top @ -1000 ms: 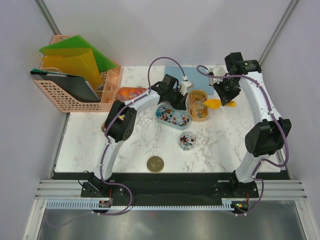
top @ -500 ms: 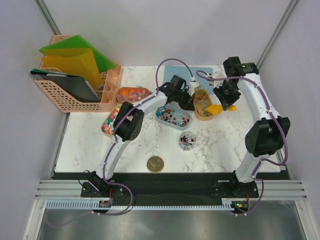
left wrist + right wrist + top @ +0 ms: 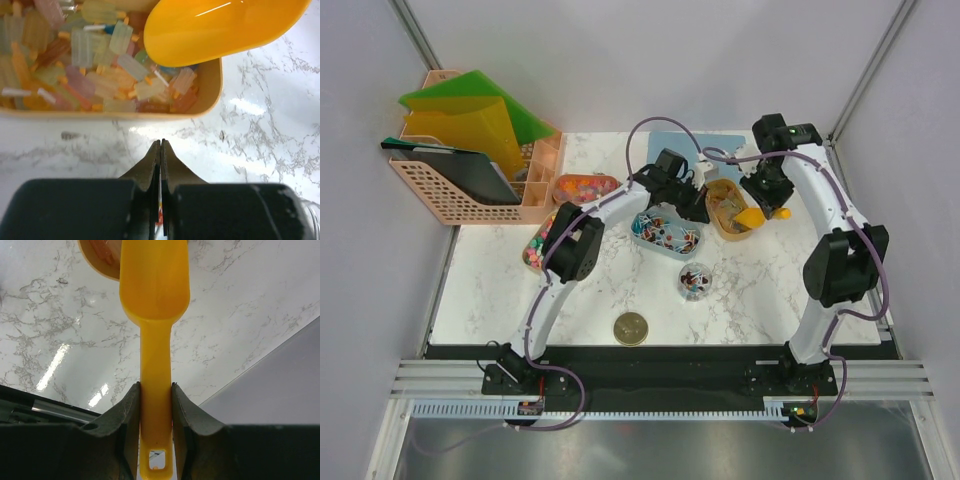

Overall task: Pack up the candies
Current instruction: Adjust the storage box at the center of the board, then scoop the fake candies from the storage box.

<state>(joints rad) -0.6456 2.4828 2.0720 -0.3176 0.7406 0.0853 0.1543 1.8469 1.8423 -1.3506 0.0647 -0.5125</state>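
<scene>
Holding one scoop (image 3: 155, 315), right gripper (image 3: 155, 390) hovers by four candy trays (image 3: 556, 188).

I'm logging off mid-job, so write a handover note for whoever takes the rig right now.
Left tool: shut, empty, beside the tan tray of pastel candies.
Right tool: shut on the orange scoop, its bowl over that tray's rim.
Done: the small jar holds some candies.
To do: probably more scooping into the jar. The gold lid lies off it, near the front edge.
</scene>
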